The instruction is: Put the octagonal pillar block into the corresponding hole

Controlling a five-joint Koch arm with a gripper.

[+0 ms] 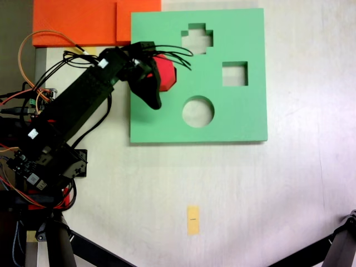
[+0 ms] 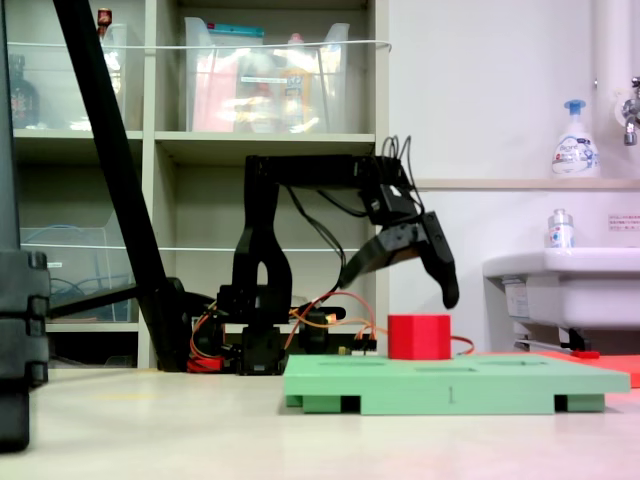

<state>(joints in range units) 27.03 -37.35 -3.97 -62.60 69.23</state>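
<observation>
Fixed views both show the pale table [image 1: 289, 189] carrying the green foam board [image 1: 245, 117] — flat, with a cross-shaped, a square and a round cut-out visible from above. No eight-sided cut-out can be made out; the arm covers the board's left part. The black arm [image 1: 78, 105] reaches over that edge. Its gripper [image 2: 400, 280] hangs above the board with jaws spread wide, touching nothing. The octagonal pillar block [image 2: 419, 337] stands upright on the board's left part — just below the jaws, partly hidden from above.
</observation>
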